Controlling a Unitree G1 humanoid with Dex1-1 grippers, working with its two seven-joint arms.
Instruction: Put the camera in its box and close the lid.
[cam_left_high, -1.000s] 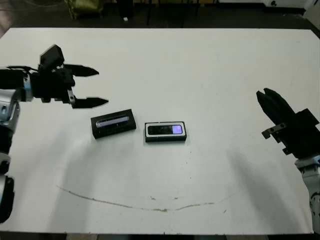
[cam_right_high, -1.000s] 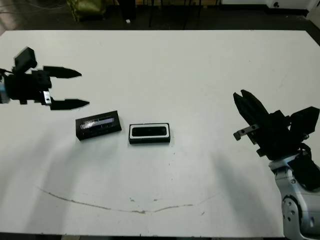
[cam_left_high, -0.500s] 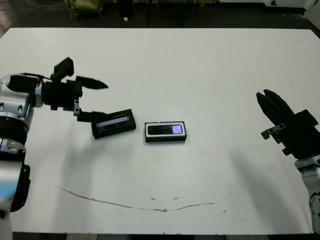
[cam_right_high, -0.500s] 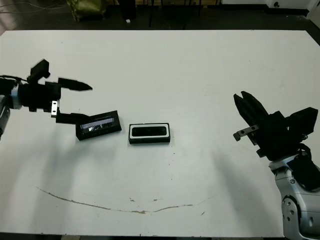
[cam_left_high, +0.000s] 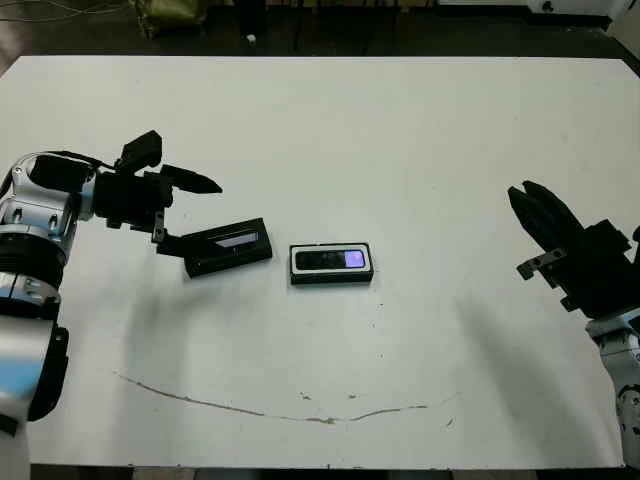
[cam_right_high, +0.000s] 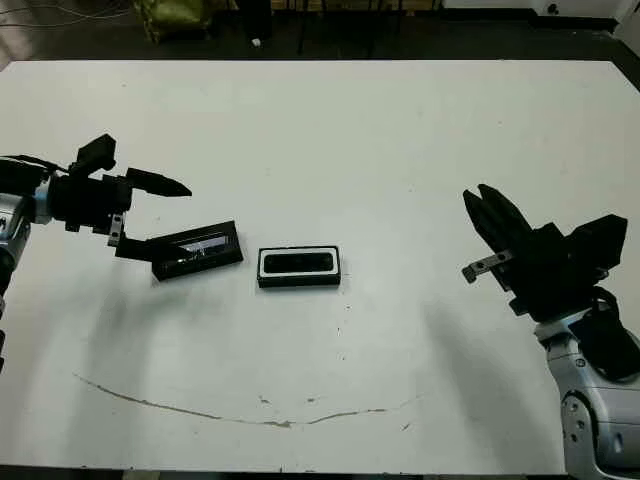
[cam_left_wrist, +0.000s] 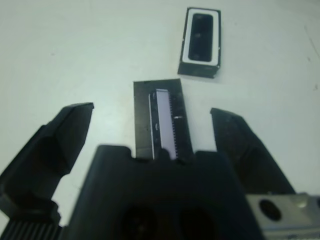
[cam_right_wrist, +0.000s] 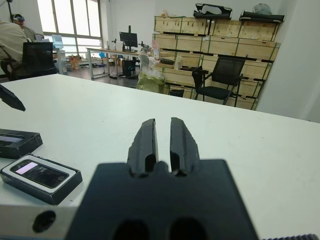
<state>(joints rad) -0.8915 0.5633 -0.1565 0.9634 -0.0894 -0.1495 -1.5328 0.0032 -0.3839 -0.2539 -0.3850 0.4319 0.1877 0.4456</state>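
Left pincer (cam_left_high: 190, 212) spread around the lid (cam_left_high: 229, 246); right pincer (cam_left_high: 531, 202) pressed together

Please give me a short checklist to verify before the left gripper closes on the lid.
1. Camera lies inside the box: ok.
2. Left gripper is open, fingers on either side of the lid: ok.
3. Lid lies flat on the table, beside the box and apart from it: ok.
4. Right gripper is shut and far from the box: ok.
5. Fingers low enough to grip the lid's sides: cannot tell.
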